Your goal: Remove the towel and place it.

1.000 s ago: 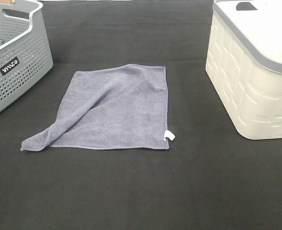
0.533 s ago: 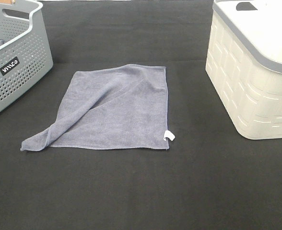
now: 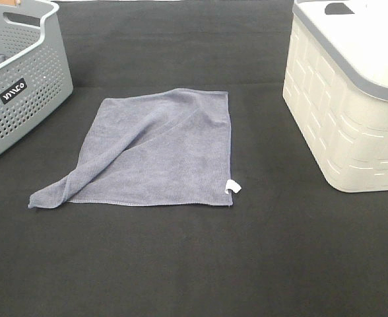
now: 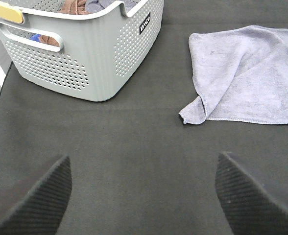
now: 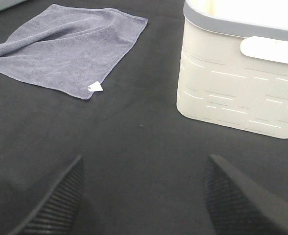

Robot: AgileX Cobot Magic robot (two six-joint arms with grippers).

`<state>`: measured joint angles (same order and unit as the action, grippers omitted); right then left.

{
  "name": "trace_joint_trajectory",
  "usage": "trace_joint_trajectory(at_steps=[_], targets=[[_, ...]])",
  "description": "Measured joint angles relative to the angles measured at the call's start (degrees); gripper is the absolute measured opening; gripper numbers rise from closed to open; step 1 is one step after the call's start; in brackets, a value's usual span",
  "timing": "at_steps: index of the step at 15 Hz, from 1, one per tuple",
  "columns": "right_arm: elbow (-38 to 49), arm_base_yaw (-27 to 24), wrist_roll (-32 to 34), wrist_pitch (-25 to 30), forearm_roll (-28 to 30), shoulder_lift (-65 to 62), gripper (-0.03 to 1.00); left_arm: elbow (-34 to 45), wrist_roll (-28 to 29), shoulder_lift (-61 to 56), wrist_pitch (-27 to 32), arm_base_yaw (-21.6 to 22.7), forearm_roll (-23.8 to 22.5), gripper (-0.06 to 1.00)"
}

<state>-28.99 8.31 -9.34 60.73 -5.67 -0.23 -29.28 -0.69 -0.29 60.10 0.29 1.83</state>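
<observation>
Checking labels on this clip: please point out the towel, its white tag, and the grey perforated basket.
towel [image 3: 161, 148], exterior high view, middle of the flat cloth.
white tag [image 3: 233, 187], exterior high view, on the tag at the towel's near corner.
grey perforated basket [image 4: 85, 58], left wrist view, on its perforated side wall.

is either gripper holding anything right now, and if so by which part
Nothing is held. The left gripper and right gripper are both open over bare mat, and the towel lies untouched between the baskets.
</observation>
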Motion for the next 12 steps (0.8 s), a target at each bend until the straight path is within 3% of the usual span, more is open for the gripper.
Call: trace_joint_trajectory(at_steps=[12], targets=[[0.00, 0.00, 0.00, 0.00, 0.00, 0.00, 0.68, 0.00, 0.00, 0.00, 0.00, 0.00, 0.00, 0.75]])
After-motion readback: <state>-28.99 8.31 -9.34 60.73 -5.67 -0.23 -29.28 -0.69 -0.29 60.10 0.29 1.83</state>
